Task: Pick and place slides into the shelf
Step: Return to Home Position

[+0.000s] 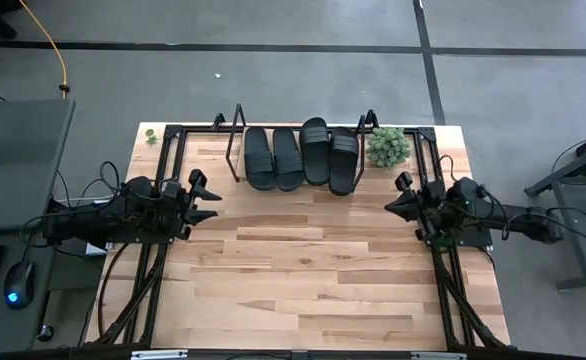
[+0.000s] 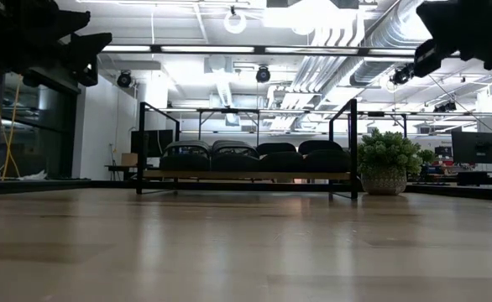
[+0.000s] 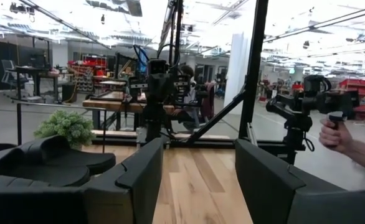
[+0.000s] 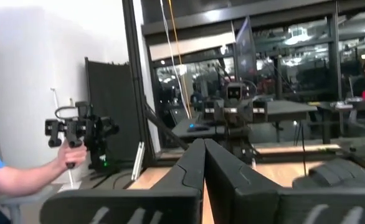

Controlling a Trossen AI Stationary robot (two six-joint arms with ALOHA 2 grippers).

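Note:
Several matte black slides lie side by side, soles down, on the shelf, a low rack with thin black tube end frames at the table's far edge. The low view shows the slides in a row on the shelf's board. My left gripper hovers open above the table's left side, well short of the shelf. My right gripper hovers shut above the table's right side, in front of the plant. In the left wrist view slides show beside my open fingers.
A small potted plant stands right of the shelf at the far edge. Bare wooden tabletop spreads between the two arms and toward the near edge. Beyond the table, a person's hand holds a handle device; an arm shows too.

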